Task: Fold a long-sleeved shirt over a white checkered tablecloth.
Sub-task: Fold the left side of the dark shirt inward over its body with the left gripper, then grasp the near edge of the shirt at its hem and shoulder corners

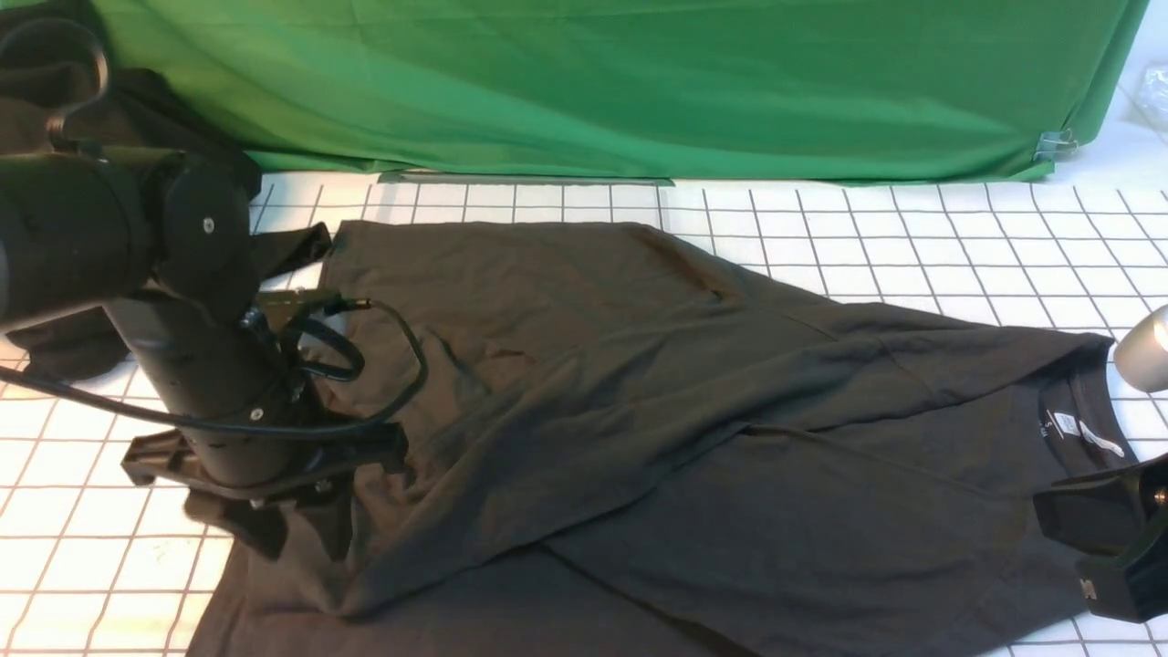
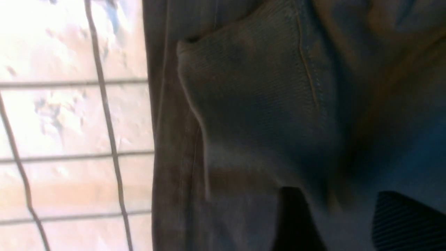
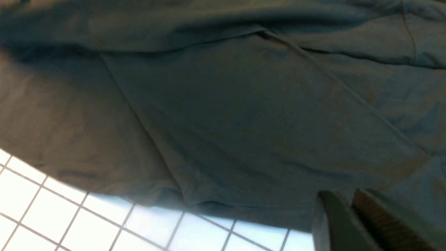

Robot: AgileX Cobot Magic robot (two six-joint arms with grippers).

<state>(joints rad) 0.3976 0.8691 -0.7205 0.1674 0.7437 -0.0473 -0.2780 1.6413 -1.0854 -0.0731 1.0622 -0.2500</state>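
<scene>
- Shirt [image 1: 639, 392] lies spread out, part-folded, on the checked tablecloth [image 1: 912, 237]; collar [image 1: 1081, 401] at the robot's right.
- L gripper [image 1: 297, 543] is down on the shirt's left end, jaws apart, nothing held. Sleeve cuff [image 2: 251, 104] lies just ahead of it.
- R gripper [image 3: 343, 209] is by the collar end, jaws clenched together. Can't tell if any cloth's pinched.

Wrist views soft, blurred; tablecloth [image 2: 62, 118] blown out

Long-sleeved shirt [image 1: 639, 411] cropped at tablecloth [image 1: 912, 237] near edge; right gripper [image 1: 1066, 547] half out of frame; left wrist view blurry.
</scene>
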